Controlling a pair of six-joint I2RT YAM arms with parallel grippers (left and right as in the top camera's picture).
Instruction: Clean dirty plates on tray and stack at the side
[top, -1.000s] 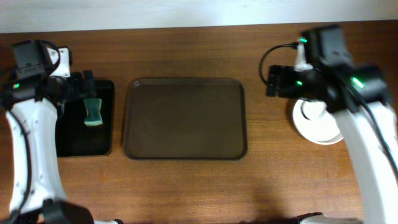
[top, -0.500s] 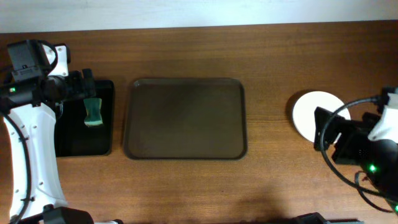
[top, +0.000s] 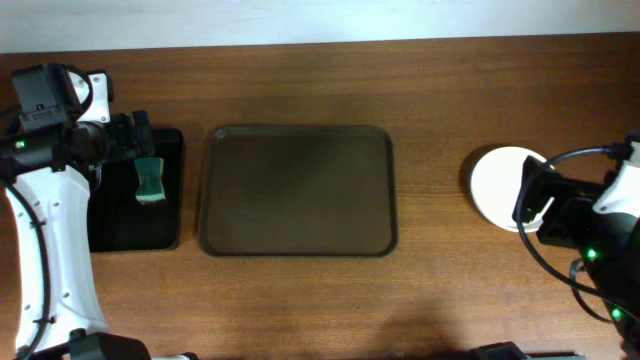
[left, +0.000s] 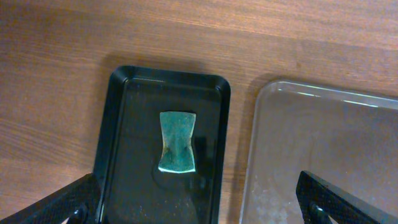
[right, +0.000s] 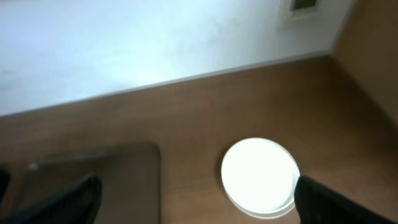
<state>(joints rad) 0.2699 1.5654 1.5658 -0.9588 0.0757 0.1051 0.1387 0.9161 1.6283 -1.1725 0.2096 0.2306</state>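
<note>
The dark brown tray (top: 300, 190) lies in the middle of the table with nothing on it; its edge also shows in the wrist views (left: 323, 155) (right: 93, 180). The white plates (top: 503, 185) (right: 260, 176) rest on the wood right of the tray, seen as one round disc; how many are stacked I cannot tell. My right gripper (top: 528, 205) (right: 196, 211) hangs open just right of the plates, holding nothing. My left gripper (top: 140, 140) (left: 199, 214) hovers open above the black tray, nothing between its fingers.
A small glossy black tray (top: 115, 215) (left: 124, 155) sits left of the brown tray with a green sponge (top: 150, 180) (left: 177, 141) lying in it. A pale wall (right: 155, 43) runs along the table's far edge.
The right arm swung away from over the plates to the front right, then edged back toward them. The plates now show mostly uncovered. The left arm barely shifted.
</note>
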